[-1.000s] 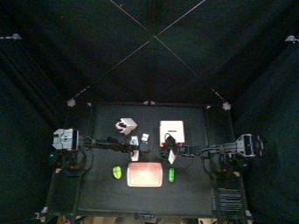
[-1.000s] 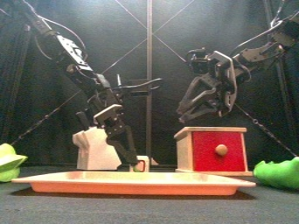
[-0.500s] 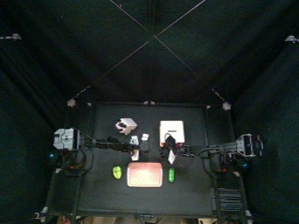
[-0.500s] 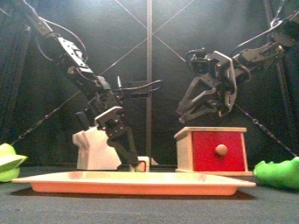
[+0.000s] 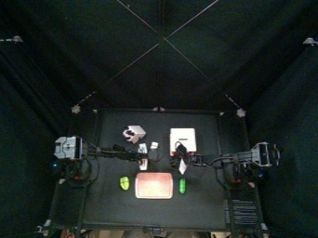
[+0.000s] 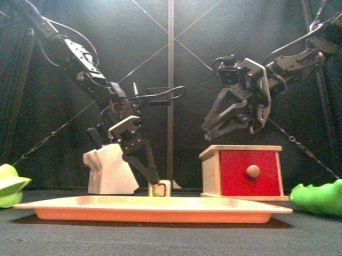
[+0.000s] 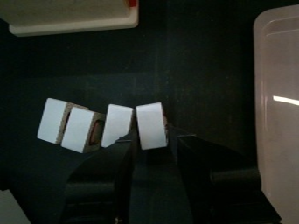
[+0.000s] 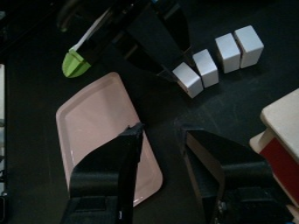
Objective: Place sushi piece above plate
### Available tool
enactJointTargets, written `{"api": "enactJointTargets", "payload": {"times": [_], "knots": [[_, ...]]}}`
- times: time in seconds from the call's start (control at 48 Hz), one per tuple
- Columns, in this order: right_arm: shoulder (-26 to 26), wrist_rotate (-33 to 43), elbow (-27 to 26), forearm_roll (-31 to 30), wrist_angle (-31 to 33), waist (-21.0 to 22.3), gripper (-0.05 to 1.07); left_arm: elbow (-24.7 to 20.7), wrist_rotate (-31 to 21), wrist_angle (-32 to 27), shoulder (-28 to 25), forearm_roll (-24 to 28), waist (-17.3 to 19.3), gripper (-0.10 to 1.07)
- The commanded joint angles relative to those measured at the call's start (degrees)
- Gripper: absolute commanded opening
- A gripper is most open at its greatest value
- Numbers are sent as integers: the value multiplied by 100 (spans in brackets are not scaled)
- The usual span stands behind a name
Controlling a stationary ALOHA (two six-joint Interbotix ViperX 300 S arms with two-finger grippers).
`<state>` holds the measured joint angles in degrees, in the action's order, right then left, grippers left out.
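Note:
The salmon-pink plate (image 5: 154, 186) lies at the table's front middle and fills the foreground of the front view (image 6: 154, 208). A row of white sushi pieces (image 7: 117, 125) stands on the table just beyond the plate's far edge. The nearest piece (image 7: 151, 125), with a red side, sits right at my left gripper's tips. My left gripper (image 7: 156, 145) hovers over it, its jaws slightly apart and holding nothing. In the front view one piece (image 6: 159, 187) stands on the table below that gripper (image 6: 139, 160). My right gripper (image 8: 163, 133) is open and empty, raised over the red box (image 6: 247, 172).
A cream-white square (image 5: 184, 137) bearing a black thing sits at the back right. A white block (image 6: 110, 170) stands at the back left. Green items (image 5: 125, 183) (image 5: 183, 186) flank the plate. The right wrist view shows the plate (image 8: 100, 131) and the sushi row (image 8: 216, 57).
My left gripper has risen a little off the sushi piece, which stays on the table. The right arm has barely moved.

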<state>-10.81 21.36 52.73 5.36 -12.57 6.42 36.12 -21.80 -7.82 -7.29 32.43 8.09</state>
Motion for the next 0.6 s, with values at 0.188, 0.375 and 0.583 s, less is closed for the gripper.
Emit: {"api": "enactJointTargets", "payload": {"times": [0.188,0.375,0.583], "knots": [[-70,-9,-141,0,-26,18,75,-53,9,-132,413,-9,-281,74],[-70,-9,-141,0,-26,18,75,-53,9,-185,457,0,-431,74],[-70,-9,-141,0,-18,18,75,-62,9,-220,475,-9,-519,74]]}}
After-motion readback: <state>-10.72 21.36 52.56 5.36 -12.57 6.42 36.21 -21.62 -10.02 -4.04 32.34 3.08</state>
